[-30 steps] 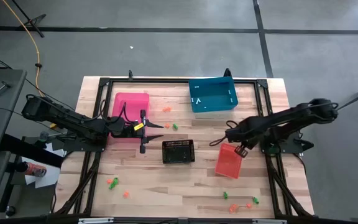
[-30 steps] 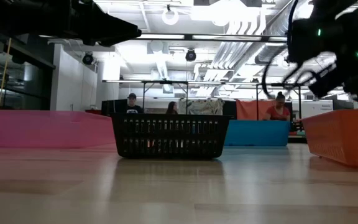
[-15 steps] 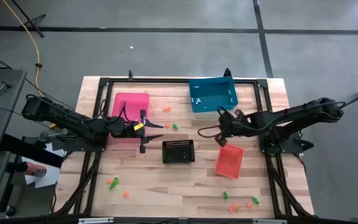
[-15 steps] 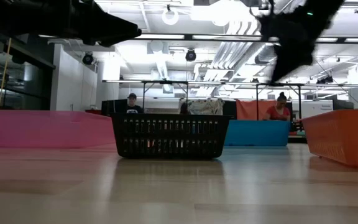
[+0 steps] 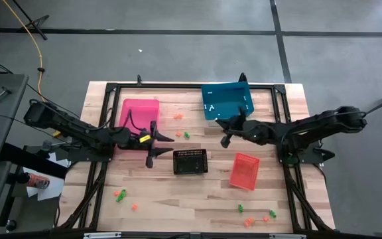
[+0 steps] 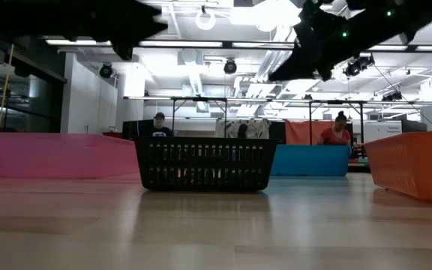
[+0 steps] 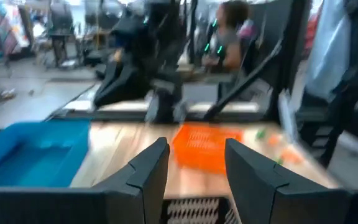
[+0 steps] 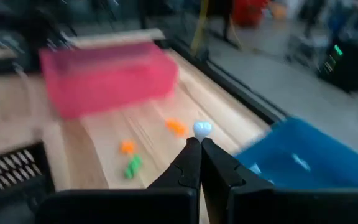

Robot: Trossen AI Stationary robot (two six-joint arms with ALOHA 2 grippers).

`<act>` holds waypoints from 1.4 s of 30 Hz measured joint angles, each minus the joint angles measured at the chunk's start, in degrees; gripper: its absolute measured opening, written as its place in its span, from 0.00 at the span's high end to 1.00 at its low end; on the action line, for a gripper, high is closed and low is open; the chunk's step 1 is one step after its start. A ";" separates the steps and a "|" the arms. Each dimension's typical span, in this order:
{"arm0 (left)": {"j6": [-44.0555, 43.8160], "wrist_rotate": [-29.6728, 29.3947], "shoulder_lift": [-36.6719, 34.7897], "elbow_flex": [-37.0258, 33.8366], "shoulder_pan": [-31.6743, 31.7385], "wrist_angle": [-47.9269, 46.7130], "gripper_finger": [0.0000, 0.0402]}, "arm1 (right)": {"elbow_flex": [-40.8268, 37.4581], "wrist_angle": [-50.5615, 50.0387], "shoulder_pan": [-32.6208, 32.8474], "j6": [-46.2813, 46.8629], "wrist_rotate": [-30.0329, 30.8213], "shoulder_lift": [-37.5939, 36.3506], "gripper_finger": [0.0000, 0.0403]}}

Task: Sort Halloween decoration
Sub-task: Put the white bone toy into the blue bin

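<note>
Setting: open workshop with pale ceiling ducts and seated people in the background; a pale wooden counter (image 5: pixel 178 192) with a dark frame stands on a grey floor.

Item: Halloween decoration (image 5: pixel 180 135), tiny trinkets scattered loose on the counter.
- Orange and green pieces lie between the pink bin (image 5: pixel 138 114) and the blue bin (image 5: pixel 225 101), just behind the black basket (image 5: pixel 190 161); the right wrist view shows two orange trinkets (image 8: pixel 176 126) and a green trinket (image 8: pixel 132 166) there.
- A second lot, green and orange (image 5: pixel 121 195), lies near the front left of the counter.
- A third lot, green and orange (image 5: pixel 264 216), lies at the front right, in front of the orange bin (image 5: pixel 244 170).
- Small white pieces (image 5: pixel 211 106) lie inside the blue bin.

Surroundings: black basket at centre; pink bin at the back left; blue bin at the back right; orange bin right of centre.

Left gripper (image 5: pixel 154 150): raised above the counter between the pink bin and the black basket, jaws apart, nothing between them.

Right gripper (image 5: pixel 222 133): raised near the front of the blue bin, jaws together, pointed toward the middle trinkets; a small white trinket is pinched at the tips.
</note>
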 joint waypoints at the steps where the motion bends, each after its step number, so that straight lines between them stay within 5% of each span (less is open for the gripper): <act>1: -0.29 0.36 -0.02 0.00 -0.44 0.95 0.64 | -1.30 4.17 -0.46 -1.57 -1.99 0.00 1.00; 6: 0.79 -1.15 0.00 0.00 -1.38 0.88 0.64 | -6.15 19.50 -2.27 -7.77 -12.83 0.00 1.00; 13: -1.04 -13.41 0.00 0.00 -1.19 0.87 0.64 | -6.84 22.67 -2.11 -8.41 -24.99 0.02 1.00; 18: -2.00 -12.55 0.02 0.00 -1.19 0.87 0.64 | -6.84 23.88 -1.14 -8.42 -24.92 0.02 1.00; 24: -2.00 -11.42 0.02 0.00 -1.27 0.87 0.64 | -2.66 20.04 -6.24 -4.94 -9.12 0.04 1.00; 33: -1.97 -10.95 0.02 -0.02 -1.27 -0.28 0.64 | 14.88 -14.71 -25.93 10.06 -9.01 8.50 1.00; 42: -1.95 -10.85 0.05 -0.04 -1.27 -5.28 0.64 | 16.43 -14.79 -30.33 16.34 -12.97 22.84 1.00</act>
